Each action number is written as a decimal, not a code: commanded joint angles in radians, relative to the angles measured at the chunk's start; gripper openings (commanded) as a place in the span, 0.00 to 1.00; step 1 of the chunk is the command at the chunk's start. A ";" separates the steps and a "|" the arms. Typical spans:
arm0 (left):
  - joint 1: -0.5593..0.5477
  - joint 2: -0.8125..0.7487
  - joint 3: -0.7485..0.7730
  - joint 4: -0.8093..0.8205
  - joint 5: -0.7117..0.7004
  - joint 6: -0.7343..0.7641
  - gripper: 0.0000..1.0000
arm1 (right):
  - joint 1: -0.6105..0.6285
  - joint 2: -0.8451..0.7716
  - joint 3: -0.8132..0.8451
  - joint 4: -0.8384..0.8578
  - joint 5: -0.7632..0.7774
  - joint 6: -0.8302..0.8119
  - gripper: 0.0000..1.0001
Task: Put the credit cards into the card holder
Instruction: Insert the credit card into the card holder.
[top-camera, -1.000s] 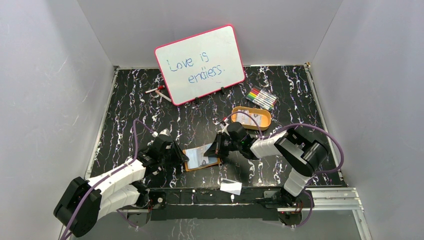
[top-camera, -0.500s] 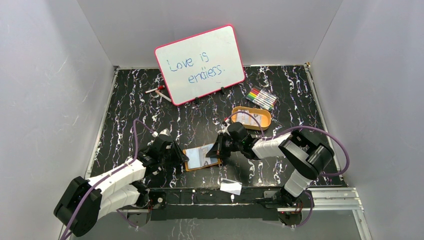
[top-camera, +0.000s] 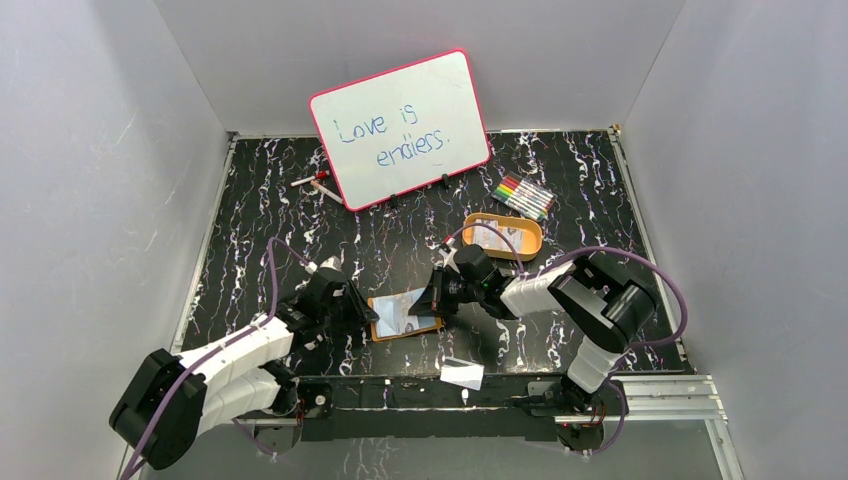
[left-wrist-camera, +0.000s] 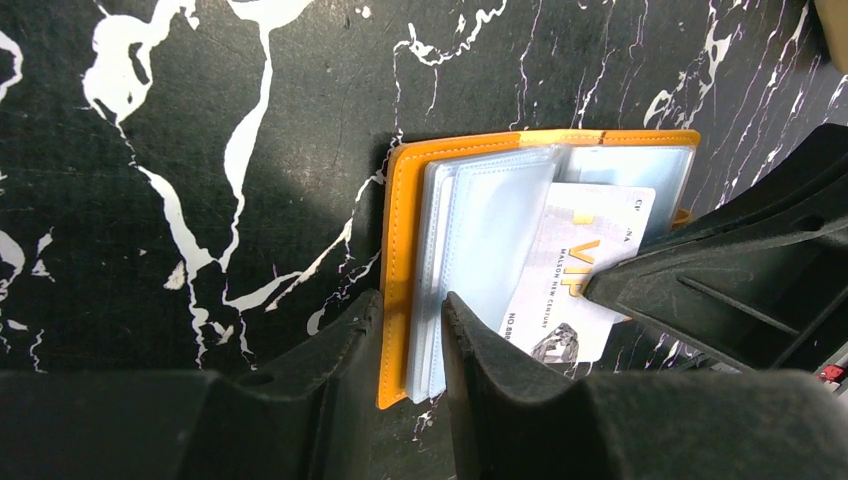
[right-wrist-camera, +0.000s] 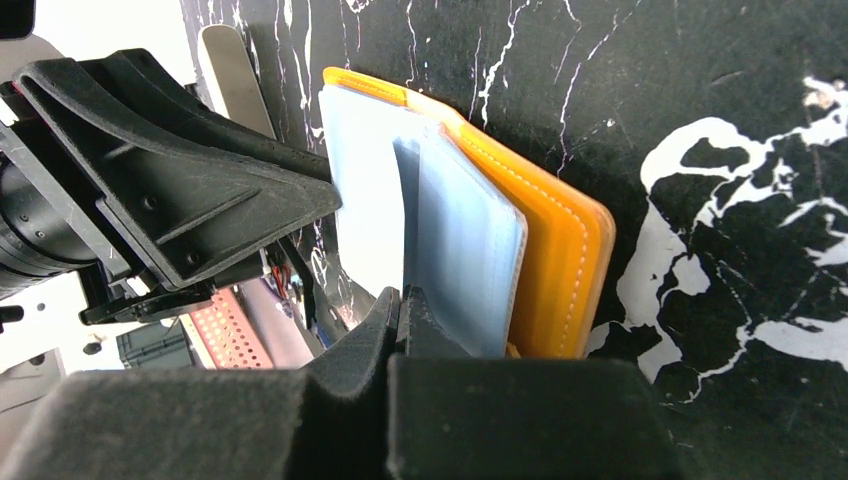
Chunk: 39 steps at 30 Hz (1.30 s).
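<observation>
Since the right fingers (right-wrist-camera: 365, 335), pinched shut on a credit card (left-wrist-camera: 575, 285), are hardly advancing from a moment ago, insertion is likely stalling halfway into the card holder (left-wrist-camera: 393, 300), whose edge the left fingers (left-wrist-camera: 335, 350) are clamping.

The whiteboard (top-camera: 400, 128), at twelve o'clock on the table, bears the blue handwritten words "Love is endless." In the left wrist view, a credit card (left-wrist-camera: 578, 270) on the card holder (left-wrist-camera: 396, 250) shows a gold "VIP". Toward seven o'clock from it, small print seems to read "MAISON NEW CENTURY", followed by "NO 88", with the rest hidden.
</observation>
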 joint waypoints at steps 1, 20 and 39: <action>0.003 0.026 0.009 -0.022 0.002 0.014 0.26 | 0.002 0.024 0.032 0.031 -0.027 -0.031 0.00; 0.003 0.014 0.024 -0.060 -0.037 0.014 0.23 | -0.029 -0.065 0.011 -0.171 0.148 -0.126 0.00; 0.003 0.038 0.025 -0.048 -0.028 0.017 0.23 | -0.031 -0.029 -0.001 -0.013 0.043 -0.108 0.00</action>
